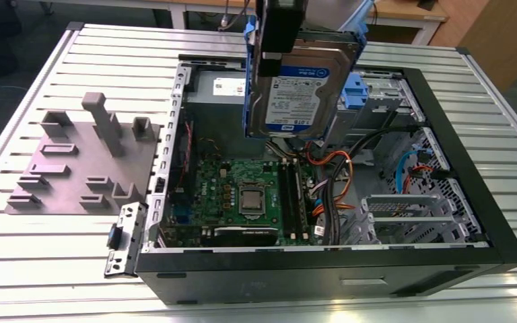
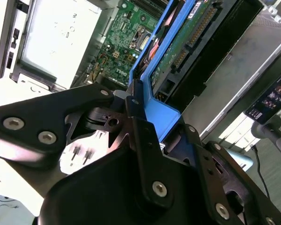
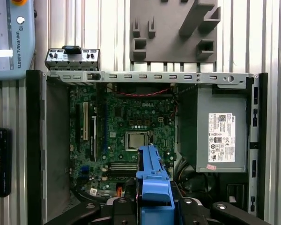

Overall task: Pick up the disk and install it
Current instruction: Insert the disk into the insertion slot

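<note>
I have the disk (image 1: pixel 299 84) pinched by its blue frame in my gripper (image 1: pixel 279 40), hanging on end at the top middle of the exterior view, long side pointing down, right above the open computer case (image 1: pixel 330 259).

Open computer case (image 1: pixel 474 235) on slatted metal table (image 1: pixel 43 269); green motherboard (image 1: pixel 240 195) inside, grey power supply (image 3: pixel 220 136) beside it; grey fixture block (image 1: pixel 79 168) at exterior view's left
</note>
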Available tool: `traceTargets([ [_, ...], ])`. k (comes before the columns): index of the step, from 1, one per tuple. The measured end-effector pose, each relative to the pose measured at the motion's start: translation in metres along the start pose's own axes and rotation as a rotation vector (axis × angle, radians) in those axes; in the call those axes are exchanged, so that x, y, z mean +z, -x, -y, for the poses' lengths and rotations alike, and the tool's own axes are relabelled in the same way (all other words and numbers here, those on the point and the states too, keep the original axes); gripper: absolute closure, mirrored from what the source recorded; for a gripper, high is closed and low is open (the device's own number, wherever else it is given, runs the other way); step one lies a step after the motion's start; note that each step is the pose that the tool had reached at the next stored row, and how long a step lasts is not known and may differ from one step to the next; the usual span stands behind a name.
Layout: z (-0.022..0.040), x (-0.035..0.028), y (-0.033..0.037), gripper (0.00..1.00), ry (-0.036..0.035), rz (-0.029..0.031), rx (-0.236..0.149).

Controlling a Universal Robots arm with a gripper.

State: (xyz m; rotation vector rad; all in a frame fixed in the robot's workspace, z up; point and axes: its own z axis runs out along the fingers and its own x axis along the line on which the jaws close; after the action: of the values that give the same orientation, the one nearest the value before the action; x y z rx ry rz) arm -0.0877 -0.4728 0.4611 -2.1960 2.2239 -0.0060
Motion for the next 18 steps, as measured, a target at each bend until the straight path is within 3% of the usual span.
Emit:
traceTargets([
  [8, 0.0261, 0.0008, -0.0005, 0.64, 0.0002, -0.0001, 0.000],
  [12, 0.0278, 0.0010, -0.0047, 0.64, 0.0002, -0.0001, 0.000],
  [18, 0.0280, 0.0013, -0.0234, 0.64, 0.0002, -0.0001, 0.000],
])
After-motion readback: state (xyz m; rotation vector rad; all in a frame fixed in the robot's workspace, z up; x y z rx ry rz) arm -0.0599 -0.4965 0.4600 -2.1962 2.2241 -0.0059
